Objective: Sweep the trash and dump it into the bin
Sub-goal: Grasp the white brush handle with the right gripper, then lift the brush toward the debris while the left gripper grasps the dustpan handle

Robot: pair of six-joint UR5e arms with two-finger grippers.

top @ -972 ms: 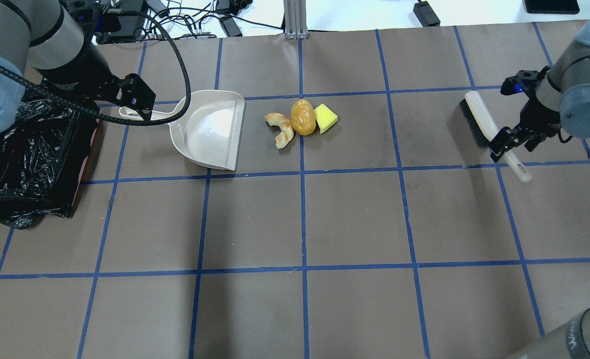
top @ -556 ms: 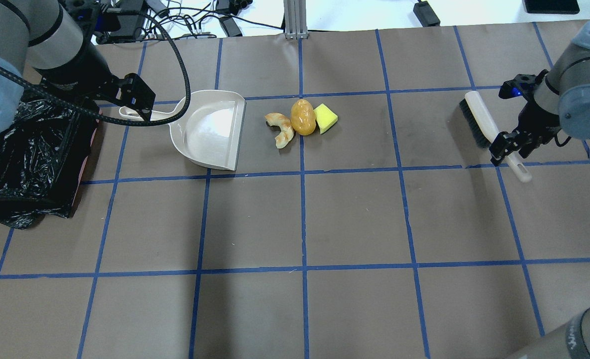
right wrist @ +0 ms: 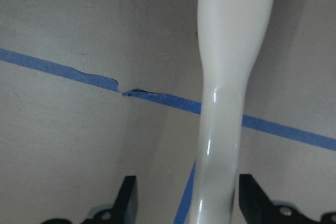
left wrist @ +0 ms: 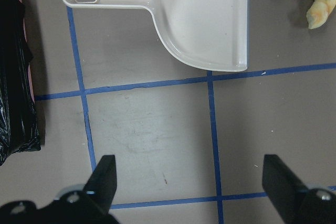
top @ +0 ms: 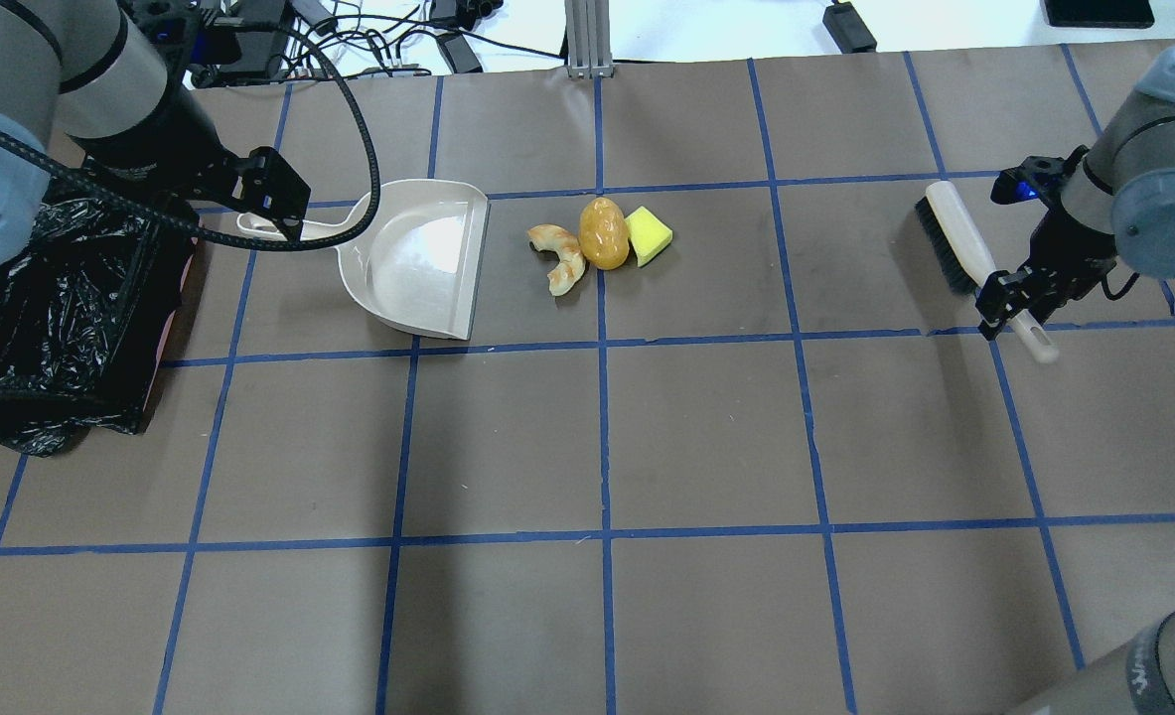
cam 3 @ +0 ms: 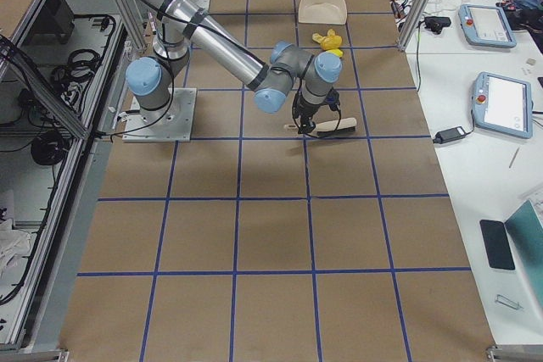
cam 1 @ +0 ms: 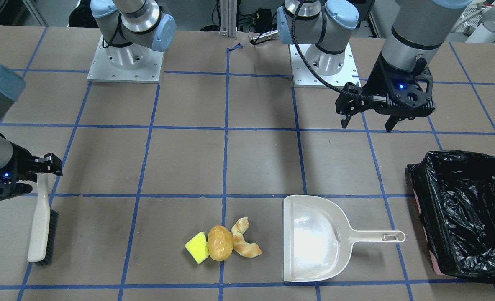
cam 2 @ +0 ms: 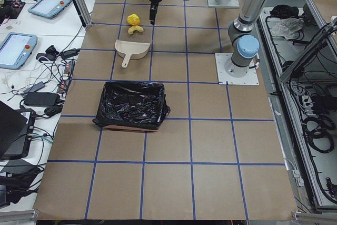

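We judge the task to be at its very beginning. The bin [cam 1: 469, 209], lined with a black bag, stands at the right edge of the front-facing view, and we see nothing inside it. The dustpan [cam 1: 314, 238] lies flat and bare just left of the bin, its mouth turned to the trash [top: 602, 238].

The left tool [cam 1: 368, 124] hangs in the upper right of that view, wide open and holding nothing, away from the dustpan handle. The brush [cam 1: 42, 225] lies at the far left, well apart from the trash. The right tool [right wrist: 189, 198] is open with one finger on each side of the brush handle. We see a gap on one side, so we judge there is no grip yet.

The potato [cam 1: 220, 243], the sponge wedge [cam 1: 197, 247] and the croissant-like piece [cam 1: 244, 244] lie together near the dustpan mouth. All the gripping, sweeping and dumping is left to do.

Around the rig are white side desks [cam 3: 441, 99] with control tablets [cam 3: 502, 103] and cables [top: 388, 40]. The tabletop [top: 706, 447] is covered in brown paper with a grid of blue tape [top: 602, 437].
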